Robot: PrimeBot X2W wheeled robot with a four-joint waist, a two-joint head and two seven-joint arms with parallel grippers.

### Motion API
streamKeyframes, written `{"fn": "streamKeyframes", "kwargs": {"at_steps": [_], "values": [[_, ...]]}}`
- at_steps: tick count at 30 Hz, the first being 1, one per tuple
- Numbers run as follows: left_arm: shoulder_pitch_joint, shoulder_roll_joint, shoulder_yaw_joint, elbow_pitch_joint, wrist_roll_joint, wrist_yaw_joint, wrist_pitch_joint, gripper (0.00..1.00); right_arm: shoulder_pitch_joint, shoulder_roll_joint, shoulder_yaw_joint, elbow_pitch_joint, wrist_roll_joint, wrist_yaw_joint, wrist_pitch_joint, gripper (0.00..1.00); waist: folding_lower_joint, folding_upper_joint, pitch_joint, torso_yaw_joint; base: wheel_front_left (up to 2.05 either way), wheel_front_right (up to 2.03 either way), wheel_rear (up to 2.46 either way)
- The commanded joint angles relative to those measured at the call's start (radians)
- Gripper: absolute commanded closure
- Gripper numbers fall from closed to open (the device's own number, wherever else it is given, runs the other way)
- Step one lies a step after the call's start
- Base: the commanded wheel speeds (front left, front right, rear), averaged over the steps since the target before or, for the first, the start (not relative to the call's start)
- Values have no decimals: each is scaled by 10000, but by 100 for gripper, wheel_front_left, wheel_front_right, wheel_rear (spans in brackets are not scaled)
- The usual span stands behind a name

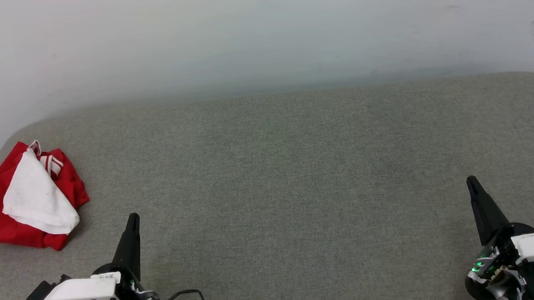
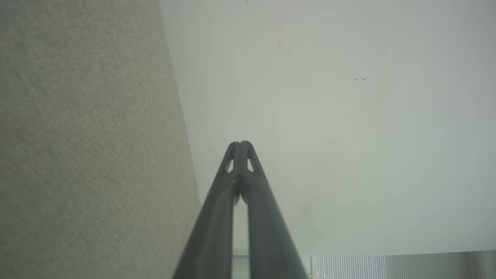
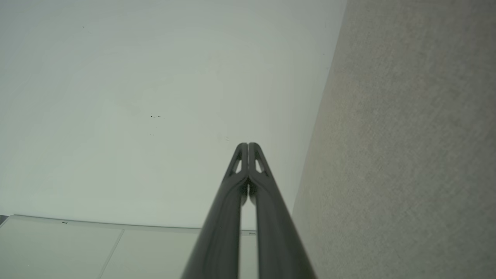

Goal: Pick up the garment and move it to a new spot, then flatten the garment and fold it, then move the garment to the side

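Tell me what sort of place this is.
Probably a bare test room or lab: a wide grey fabric-covered surface against a plain scuffed white wall, with one crumpled garment on it.

Black tapered jaws, white wrist covers (image 1: 76, 294).

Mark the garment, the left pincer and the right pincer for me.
garment (image 1: 30, 197), head view, white sleeve atop the red heap.
left pincer (image 1: 133, 218), head view, tip of its closed fingers.
right pincer (image 1: 471, 182), head view, tip of its closed fingers.

grey fabric surface (image 1: 299, 190), white wall (image 1: 257, 31) behind
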Motion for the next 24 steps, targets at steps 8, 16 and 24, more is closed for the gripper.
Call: {"fn": "streamKeyframes", "kwargs": {"at_steps": [8, 16, 24], "values": [[-73, -21, 25, -16, 42, -18, -5, 100, -142, 50, 2, 5, 23, -5, -13, 100, 0, 0, 0, 0, 0, 0, 0], [-73, -21, 25, -16, 42, -18, -5, 100, -142, 50, 2, 5, 23, -5, -13, 100, 0, 0, 0, 0, 0, 0, 0], [389, -28, -113, 334, -4, 2, -127, 0, 395, 4, 88, 345, -88, -2, -123, 0, 0, 0, 4, -2, 0, 0, 0]]}}
